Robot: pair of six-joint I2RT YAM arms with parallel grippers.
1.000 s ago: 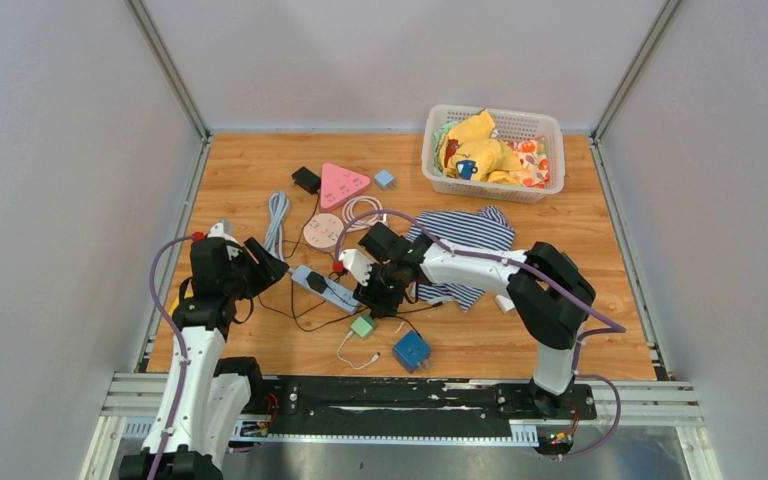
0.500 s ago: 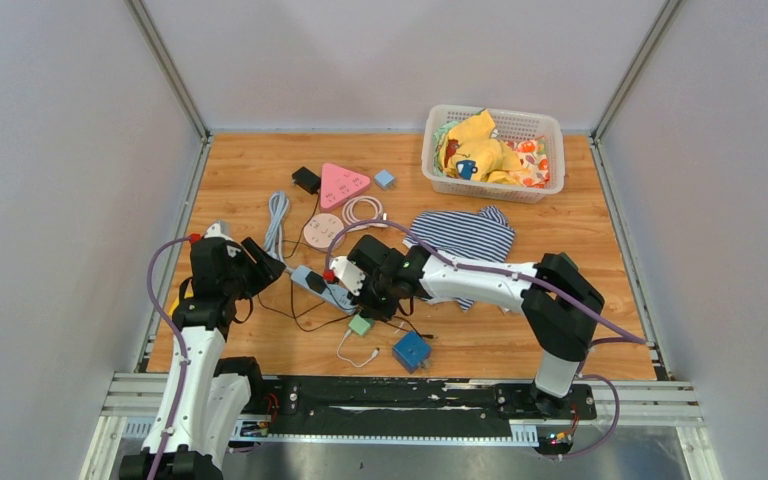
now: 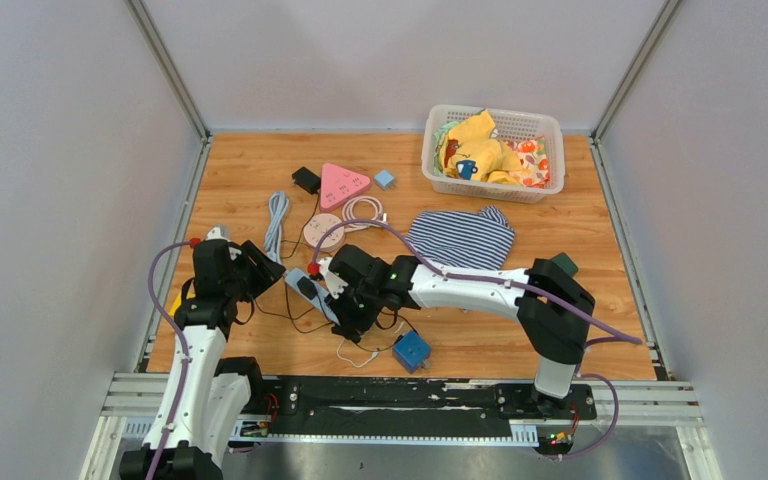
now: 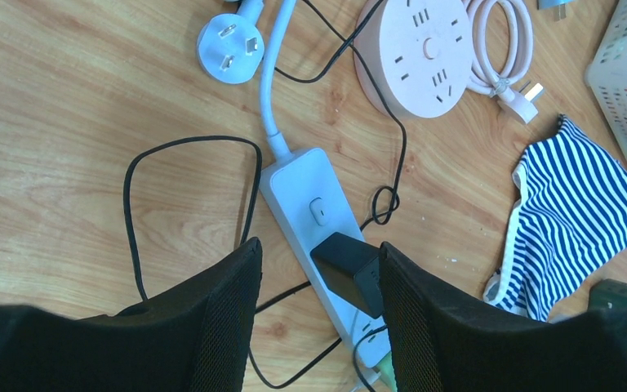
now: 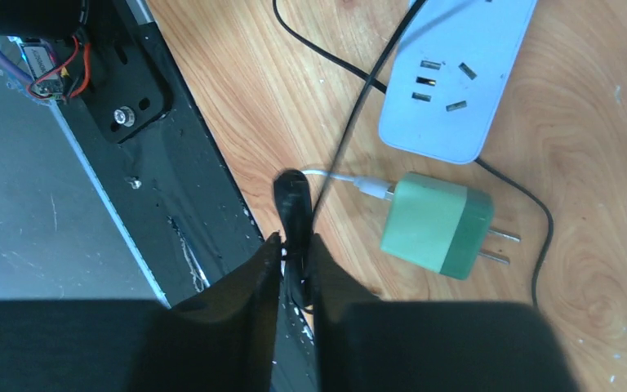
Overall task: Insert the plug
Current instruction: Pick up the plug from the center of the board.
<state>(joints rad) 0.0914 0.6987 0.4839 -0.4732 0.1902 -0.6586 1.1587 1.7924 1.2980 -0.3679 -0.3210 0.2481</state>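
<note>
Right wrist view: a green plug lies on its side on the wooden desk, right of centre in the frame. It is a small two-tone block. Two flat metal prongs point toward the right edge, and a thin white cable runs into its left end.

It looks light, rigid and smooth-sided, so it may slip or twist in a loose pinch, and the trailing cable will tug at it. The best hold is probably across the two broad flat faces of the body, well back from the prongs, leaving them free to enter the slots. Because it lies flat, it would need tipping so that the prongs face the sockets.

Just above the plug, close but not touching, is the end of a white power strip, with one set of slots showing.

The right hand is at lower centre, to the left of the plug and clear of it. Its jaws are pinched together on a thin black thing, which appears to be the end of a black cord, not the green plug.

Left wrist view: the left hand fills the bottom of the frame with its jaws apart at about half width. The power strip runs up the middle between them, with a black adapter already seated in it. Nothing looks clamped.
</note>
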